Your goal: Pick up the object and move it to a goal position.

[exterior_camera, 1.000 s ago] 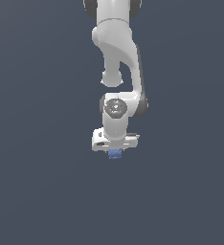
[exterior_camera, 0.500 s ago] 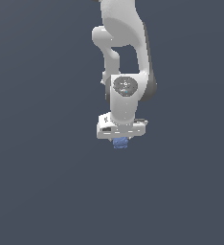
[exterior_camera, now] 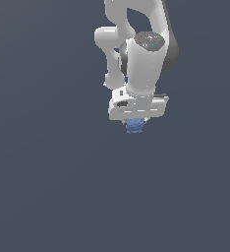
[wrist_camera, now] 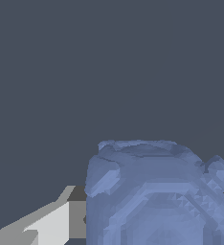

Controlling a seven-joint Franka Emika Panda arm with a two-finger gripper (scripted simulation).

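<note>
The object (exterior_camera: 134,125) is a small blue bumpy lump. It hangs just under the white gripper (exterior_camera: 135,123), which is shut on it and holds it above the dark grey floor. Only its lower part shows in the exterior view; the fingers are mostly hidden behind the wide hand. In the wrist view the object (wrist_camera: 157,191) fills the near field between the fingers, with a faint rounded mark on its face. One grey-white finger (wrist_camera: 47,225) shows beside it.
A plain dark grey floor (exterior_camera: 48,197) lies all around. The white arm (exterior_camera: 141,54) rises above the gripper to the top edge of the exterior view. No other object shows.
The arm has lifted the gripper with the blue object upward and slightly toward the exterior view's right. The gripper has stayed shut on the object.
</note>
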